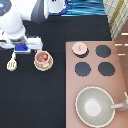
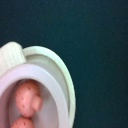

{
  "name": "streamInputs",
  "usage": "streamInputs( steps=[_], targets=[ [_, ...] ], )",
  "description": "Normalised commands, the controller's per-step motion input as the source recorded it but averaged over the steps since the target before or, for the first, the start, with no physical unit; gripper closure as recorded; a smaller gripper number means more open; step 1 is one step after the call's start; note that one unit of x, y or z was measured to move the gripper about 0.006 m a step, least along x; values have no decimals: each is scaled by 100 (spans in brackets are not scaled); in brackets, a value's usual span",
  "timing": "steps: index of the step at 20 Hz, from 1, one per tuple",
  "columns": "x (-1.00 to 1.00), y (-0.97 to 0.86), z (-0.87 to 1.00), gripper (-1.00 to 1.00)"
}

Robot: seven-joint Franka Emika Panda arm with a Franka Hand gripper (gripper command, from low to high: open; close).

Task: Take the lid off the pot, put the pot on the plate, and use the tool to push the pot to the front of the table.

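Two steps look done: the small pink knobbed lid (image 1: 79,48) lies on the brown stove panel (image 1: 120,70), and the squat pink pot (image 1: 42,59) sits on the round cream plate (image 1: 36,65). My gripper (image 1: 22,48) hovers between the pot and the pale slotted spatula (image 1: 12,63), which lies untouched. I cannot tell how wide my grip is.

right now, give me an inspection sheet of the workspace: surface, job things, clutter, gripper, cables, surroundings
surface: black table, with a pinkish-brown stove panel at the exterior view's right.
job's things: pot sits on the plate, lid off; lid lies on the stove's upper-left burner; tool lies flat on the table, left of the pot.
clutter: large grey sink basin at lower right; three bare black burners.
gripper: gripper hovers between tool and pot, just above them in the exterior view, holding nothing visible.
cables: nothing seen.
surroundings: blue-striped area past the table's top edge.
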Motion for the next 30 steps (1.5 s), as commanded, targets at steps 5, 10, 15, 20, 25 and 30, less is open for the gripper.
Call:
streamInputs(
  steps=[5, 10, 15, 20, 25, 30],
  targets=[
    [-25, -91, 1, -100],
    [-30, -90, -10, -100],
    [-29, -85, -74, -100],
    [8, -56, -94, -100],
    [35, -9, -71, -100],
    [27, 12, -56, -100]
  ],
)
